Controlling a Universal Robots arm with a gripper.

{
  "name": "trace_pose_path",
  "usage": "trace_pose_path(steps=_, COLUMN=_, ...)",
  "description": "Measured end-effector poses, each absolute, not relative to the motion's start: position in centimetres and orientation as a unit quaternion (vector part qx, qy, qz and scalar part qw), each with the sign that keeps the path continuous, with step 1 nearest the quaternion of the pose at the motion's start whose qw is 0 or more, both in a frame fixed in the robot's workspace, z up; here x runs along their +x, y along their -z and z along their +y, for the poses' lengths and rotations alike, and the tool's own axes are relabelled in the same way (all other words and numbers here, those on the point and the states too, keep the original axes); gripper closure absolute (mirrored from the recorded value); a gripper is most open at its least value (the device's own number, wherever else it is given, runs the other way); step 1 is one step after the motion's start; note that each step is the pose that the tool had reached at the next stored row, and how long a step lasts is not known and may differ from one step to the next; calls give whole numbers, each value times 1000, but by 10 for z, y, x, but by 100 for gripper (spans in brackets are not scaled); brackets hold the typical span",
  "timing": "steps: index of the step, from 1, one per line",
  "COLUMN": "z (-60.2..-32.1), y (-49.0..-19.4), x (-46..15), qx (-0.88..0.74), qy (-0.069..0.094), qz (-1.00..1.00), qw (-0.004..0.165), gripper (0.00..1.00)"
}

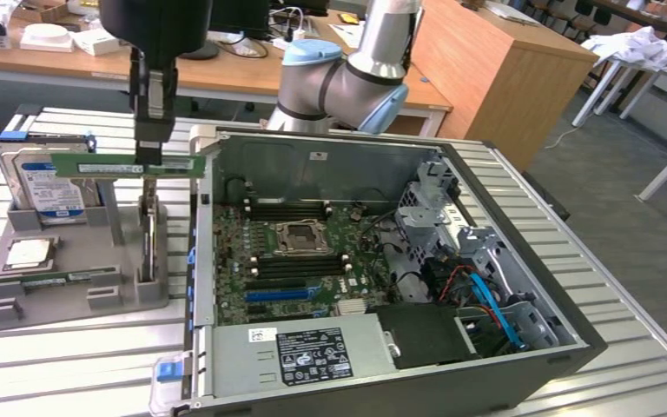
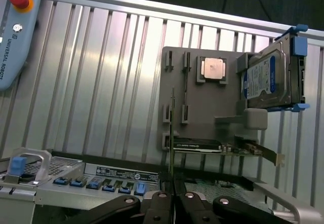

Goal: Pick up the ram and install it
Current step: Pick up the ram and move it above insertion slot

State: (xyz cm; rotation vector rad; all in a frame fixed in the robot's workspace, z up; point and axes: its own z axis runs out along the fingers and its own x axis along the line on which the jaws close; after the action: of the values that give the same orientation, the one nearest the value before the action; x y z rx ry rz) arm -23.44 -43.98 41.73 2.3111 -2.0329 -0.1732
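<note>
Fingers [image 2: 161, 206] on ram [image 1: 102, 166] over tray [image 2: 212, 97] w/ HDD [image 1: 44, 187], CPU [image 1: 29, 254]

Bright, even room light from overhead. Heavy glare streaks on the slatted table [image 2: 101, 72]; computer case [image 1: 310, 165] darker inside, shadows soft.

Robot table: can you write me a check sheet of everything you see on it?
Surface: slatted metal table, holding a grey tray and an open computer case.
Job's things: ram hangs level above the tray.
Clutter: hard drive and processor chip on the tray.
Grippers: gripper shut on the ram's top edge.
Cables: blue cable inside the case.
Surroundings: wooden desk behind; control pad with red button.
</note>
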Motion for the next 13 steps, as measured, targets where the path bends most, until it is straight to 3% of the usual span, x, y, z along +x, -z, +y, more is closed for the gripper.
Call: trace_pose_path(steps=13, z=-440, y=-415, x=-193, qx=749, qy=58, qz=-659, qw=31, gripper=88)
